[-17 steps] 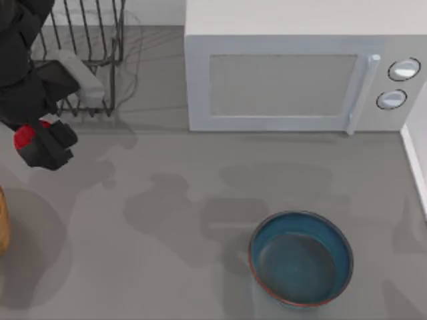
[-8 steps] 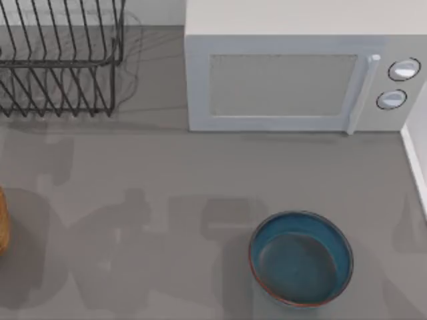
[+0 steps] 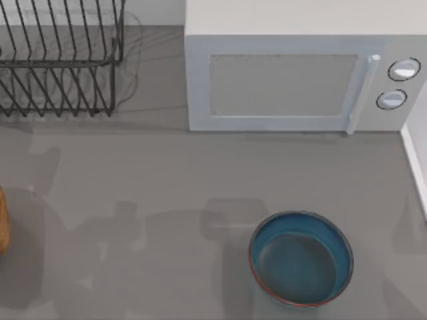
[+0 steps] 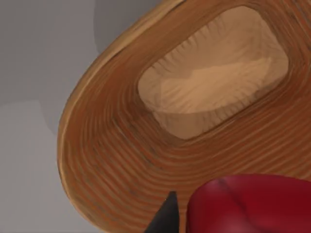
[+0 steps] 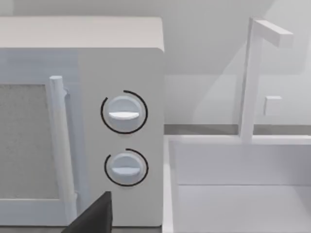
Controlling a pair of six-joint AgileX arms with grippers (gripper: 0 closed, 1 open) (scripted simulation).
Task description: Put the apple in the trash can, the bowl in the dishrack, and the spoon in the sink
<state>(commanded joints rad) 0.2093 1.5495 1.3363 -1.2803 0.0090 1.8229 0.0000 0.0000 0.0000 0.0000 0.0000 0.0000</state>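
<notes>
The left gripper (image 4: 187,221) has its jaws closed around the apple (image 4: 248,204); one dark fingertip (image 4: 167,213) pokes up right beside the red fruit in the left wrist view. Just under the apple sits a woven brown basket (image 4: 107,160) with a pale lining, and it looks like the trash can. So the step in hand is the first one: putting the apple in the trash can. From the top view, a sliver of that basket (image 3: 3,223) peeks in at the table's left edge. The next move, I think, is to let the jaws go so the apple drops into the pale middle, not onto the rim. The bowl (image 3: 301,259) waits on the table, toward the front right, well apart from the dishrack (image 3: 60,60) at the back left. The right arm's gripper (image 5: 92,216) hangs near the microwave (image 5: 82,121) and the sink (image 5: 233,194), and I cannot tell how its jaws stand.
</notes>
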